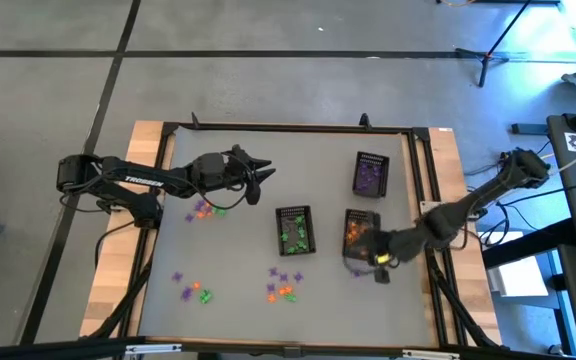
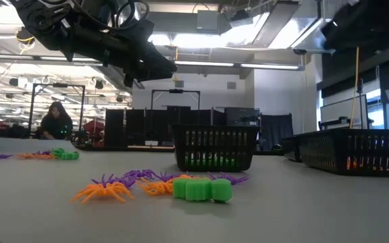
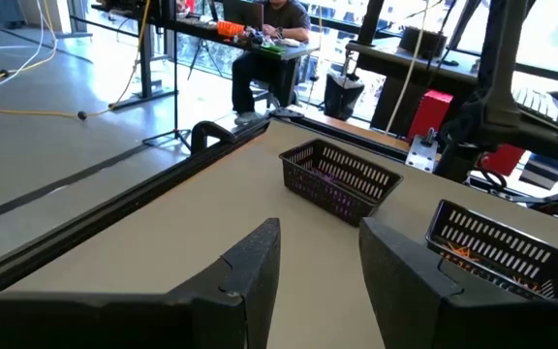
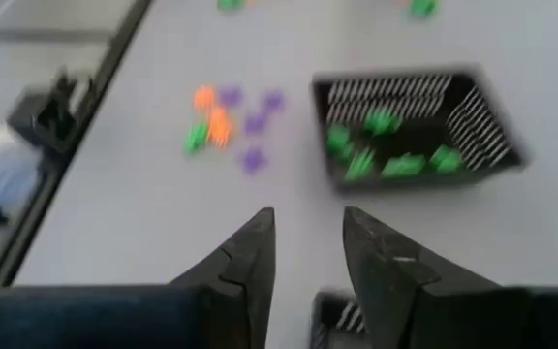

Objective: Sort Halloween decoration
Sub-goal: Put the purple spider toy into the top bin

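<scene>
The Halloween decoration lies in loose heaps of orange, green and purple trinkets on the grey table: one heap point(image 1: 206, 209) below my left gripper, one point(image 1: 193, 292) near the front left, one point(image 1: 284, 285) at the front middle. Three black mesh baskets hold sorted pieces: purple point(image 1: 371, 173), green point(image 1: 295, 230), orange point(image 1: 360, 232). My left gripper point(image 1: 260, 176) hovers open above the table, pointing toward the baskets. My right gripper point(image 1: 376, 260) hangs open over the near end of the orange basket, nothing between its fingers point(image 4: 308, 233).
A black frame point(image 1: 288, 128) borders the table, with wooden strips outside it on both sides. Bare grey table lies between the left heap and the green basket. In the room behind, a person point(image 3: 269, 39) sits at a desk; stands and cables are at the right.
</scene>
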Tool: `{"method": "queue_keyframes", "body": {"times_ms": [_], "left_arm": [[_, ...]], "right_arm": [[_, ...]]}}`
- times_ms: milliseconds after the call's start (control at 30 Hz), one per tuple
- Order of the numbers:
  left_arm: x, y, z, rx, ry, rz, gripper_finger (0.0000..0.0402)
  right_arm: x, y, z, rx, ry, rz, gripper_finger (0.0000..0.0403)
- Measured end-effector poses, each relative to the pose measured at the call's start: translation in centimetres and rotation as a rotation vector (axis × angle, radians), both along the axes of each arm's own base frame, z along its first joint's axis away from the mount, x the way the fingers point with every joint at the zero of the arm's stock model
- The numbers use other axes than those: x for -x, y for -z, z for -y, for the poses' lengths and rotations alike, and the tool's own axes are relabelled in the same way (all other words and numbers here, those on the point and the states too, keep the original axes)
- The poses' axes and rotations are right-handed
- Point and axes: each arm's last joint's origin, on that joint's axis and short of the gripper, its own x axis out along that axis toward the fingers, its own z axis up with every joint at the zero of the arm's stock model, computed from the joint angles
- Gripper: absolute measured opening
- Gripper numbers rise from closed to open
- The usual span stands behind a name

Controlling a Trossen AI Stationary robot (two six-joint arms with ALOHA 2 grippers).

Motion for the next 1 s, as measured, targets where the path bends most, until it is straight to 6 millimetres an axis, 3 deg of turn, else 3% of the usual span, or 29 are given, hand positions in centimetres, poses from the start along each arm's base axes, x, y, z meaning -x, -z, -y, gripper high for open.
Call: {"method": "queue_keyframes", "body": {"times_ms": [433,1000], "left_arm": [[0.0,0.0,0.0,0.000,0.000,0.000,0.0135],[0.0,0.0,0.0,0.000,0.000,-0.001,0.0135]], "right_arm": [[0.2,7.0,-5.2,-0.026,-0.044,-0.344,0.0121],[0.6,7.8,-5.5,-0.041,0.050,-0.380,0.0121]]}}
